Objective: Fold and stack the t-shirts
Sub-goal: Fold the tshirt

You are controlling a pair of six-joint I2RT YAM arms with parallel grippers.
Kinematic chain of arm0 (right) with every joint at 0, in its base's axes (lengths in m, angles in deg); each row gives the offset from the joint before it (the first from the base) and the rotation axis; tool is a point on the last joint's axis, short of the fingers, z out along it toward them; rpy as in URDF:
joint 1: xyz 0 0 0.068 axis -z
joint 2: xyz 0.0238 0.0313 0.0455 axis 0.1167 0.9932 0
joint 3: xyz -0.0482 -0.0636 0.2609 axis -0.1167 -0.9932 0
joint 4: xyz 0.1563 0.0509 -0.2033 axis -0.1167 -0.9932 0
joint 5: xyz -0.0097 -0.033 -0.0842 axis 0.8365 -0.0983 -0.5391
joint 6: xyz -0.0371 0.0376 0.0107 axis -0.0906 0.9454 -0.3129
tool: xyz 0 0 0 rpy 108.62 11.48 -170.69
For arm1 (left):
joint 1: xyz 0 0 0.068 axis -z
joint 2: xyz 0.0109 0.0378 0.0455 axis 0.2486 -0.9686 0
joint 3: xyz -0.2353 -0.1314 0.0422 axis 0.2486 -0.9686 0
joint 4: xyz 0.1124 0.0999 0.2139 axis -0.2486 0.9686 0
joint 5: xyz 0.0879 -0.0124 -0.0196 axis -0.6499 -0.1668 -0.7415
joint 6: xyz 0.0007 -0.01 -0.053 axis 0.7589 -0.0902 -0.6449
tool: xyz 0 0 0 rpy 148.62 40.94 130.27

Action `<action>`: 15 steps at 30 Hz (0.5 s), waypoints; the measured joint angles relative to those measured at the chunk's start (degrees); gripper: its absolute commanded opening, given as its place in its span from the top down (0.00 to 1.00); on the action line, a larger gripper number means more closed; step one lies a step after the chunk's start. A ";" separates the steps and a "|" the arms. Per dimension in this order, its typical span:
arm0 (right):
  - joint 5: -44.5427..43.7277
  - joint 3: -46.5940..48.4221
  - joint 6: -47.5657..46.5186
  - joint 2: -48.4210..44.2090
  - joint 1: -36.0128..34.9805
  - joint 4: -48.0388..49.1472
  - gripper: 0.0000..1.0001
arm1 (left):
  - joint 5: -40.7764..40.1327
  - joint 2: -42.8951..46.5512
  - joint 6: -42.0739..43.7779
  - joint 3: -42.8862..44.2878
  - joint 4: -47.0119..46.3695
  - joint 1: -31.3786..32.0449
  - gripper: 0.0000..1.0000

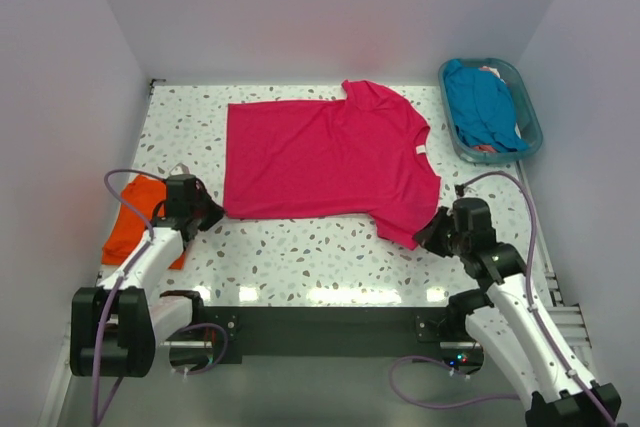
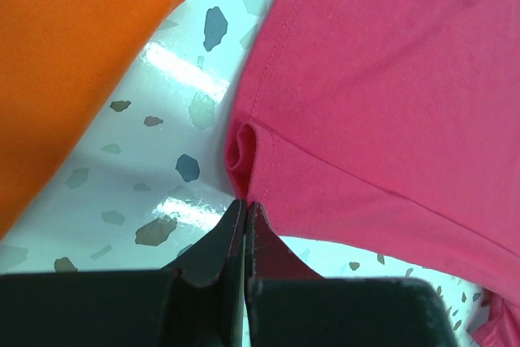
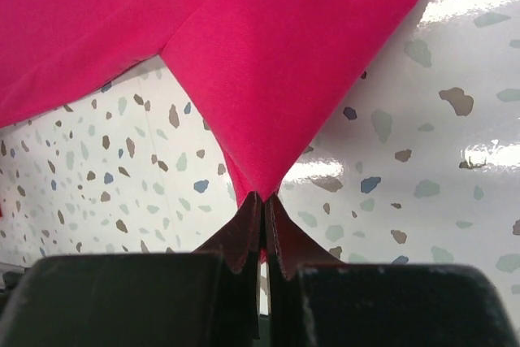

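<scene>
You had the left claw (image 2: 244, 209) shut on a hem corner and the right claw (image 3: 262, 201) shut on a sleeve tip of the hot-pink cotton t-shirt (image 1: 320, 157), flat on the speckled table (image 1: 300, 257) — thin bites an uneven lift could have pulled loose.

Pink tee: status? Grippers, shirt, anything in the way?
Both shut: left gripper on pink tee hem corner, right gripper on sleeve tip. Tee flat, unfolded. Nothing blocking; orange tee apart, left side.
</scene>
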 measured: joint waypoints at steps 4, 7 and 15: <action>-0.20 2.71 -0.33 5.22 0.00 0.13 1.00 | 0.07 -0.70 -0.02 0.90 0.48 0.00 1.00; -0.66 5.51 -0.76 11.76 0.00 2.23 1.00 | 0.24 -3.17 -0.07 3.04 0.20 0.00 1.00; -2.25 20.37 -3.26 34.67 0.31 9.49 1.00 | 0.55 -14.40 -1.55 10.71 -2.29 0.02 1.00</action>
